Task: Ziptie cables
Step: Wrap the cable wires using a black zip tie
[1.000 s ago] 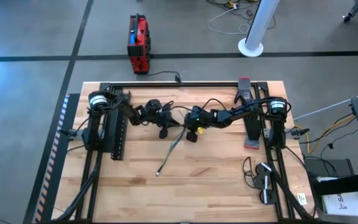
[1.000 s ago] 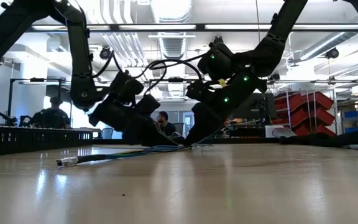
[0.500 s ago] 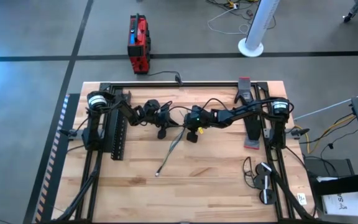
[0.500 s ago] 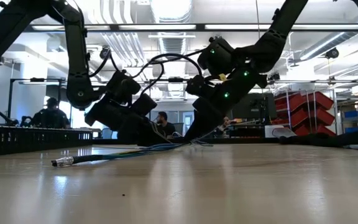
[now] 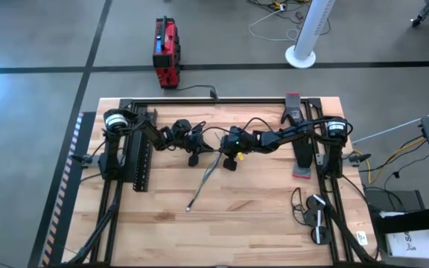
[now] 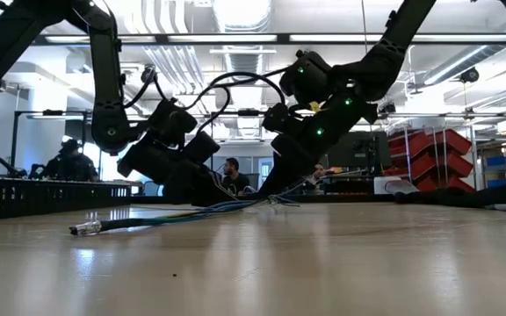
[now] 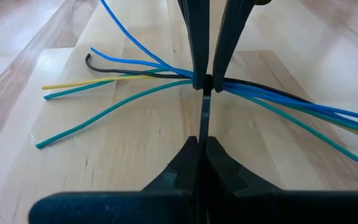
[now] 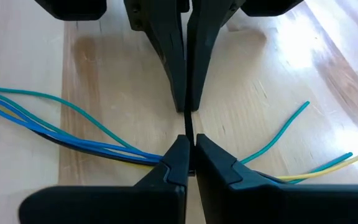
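Observation:
The cables [image 5: 203, 182] are thin blue, teal, yellow and black wires lying flat on the wooden table, fanned out at one end [image 7: 73, 99]. A plug end [image 6: 84, 228] lies toward the near side. A thin black zip tie [image 7: 204, 115] crosses the bundle near the table's middle. My left gripper [image 7: 204, 142] comes from the left and my right gripper [image 8: 188, 144] from the right. They meet tip to tip over the bundle, both shut on the zip tie. My left gripper pinches the zip tie's strip [image 7: 204, 127] between its two fingers, which slant down from the table's left. The strip runs straight from these fingers to the bundle. My right gripper pinches the same strip [image 8: 188, 132] right over the bundle, slanting down from the table's right. Its fingers hide the spot where strip and cables [image 8: 129, 152] meet.
A black perforated rail [image 5: 140, 160] lies along the left side. A long red-ended tool [image 5: 302, 149] lies at the right, and black cords [image 5: 311, 216] at the near right. People [image 6: 229, 175] show in the room behind the table.
My left gripper has drawn a little toward the table's left edge, still shut on the zip tie. The cables have slid the same way, the plug end with them.

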Available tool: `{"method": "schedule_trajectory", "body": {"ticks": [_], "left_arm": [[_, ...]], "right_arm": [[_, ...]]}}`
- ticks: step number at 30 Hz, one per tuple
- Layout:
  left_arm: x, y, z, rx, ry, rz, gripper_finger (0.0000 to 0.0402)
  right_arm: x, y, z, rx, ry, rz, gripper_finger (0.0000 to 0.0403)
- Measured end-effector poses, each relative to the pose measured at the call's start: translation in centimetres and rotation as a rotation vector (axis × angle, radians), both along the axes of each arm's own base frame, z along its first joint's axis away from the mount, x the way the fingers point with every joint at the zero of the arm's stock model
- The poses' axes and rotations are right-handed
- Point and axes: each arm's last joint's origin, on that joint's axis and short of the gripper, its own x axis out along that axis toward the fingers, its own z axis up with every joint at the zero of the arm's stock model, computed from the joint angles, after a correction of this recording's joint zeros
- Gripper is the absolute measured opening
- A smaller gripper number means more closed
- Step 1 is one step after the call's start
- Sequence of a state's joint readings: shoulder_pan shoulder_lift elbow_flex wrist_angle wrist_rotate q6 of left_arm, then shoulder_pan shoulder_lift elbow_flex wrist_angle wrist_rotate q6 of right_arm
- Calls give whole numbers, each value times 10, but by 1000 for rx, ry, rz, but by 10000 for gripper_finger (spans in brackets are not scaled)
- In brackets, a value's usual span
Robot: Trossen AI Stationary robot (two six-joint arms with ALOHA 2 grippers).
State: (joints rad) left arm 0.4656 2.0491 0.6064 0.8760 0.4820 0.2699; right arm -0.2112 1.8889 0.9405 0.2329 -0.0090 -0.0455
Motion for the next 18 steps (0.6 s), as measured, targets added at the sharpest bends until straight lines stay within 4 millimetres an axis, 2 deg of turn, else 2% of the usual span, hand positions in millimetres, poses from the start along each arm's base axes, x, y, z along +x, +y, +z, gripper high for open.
{"method": "schedule_trajectory", "body": {"ticks": [5, 14, 18], "left_arm": [[1, 0, 1, -8, -10, 6, 7], [7, -1, 9, 31, -94, -6, 103], [18, -6, 11, 9, -98, -2, 126]], "right_arm": [[0, 1, 0, -5, -1, 6, 2], [1, 0, 1, -6, -6, 7, 2], [1, 0, 1, -8, -12, 8, 2]]}}
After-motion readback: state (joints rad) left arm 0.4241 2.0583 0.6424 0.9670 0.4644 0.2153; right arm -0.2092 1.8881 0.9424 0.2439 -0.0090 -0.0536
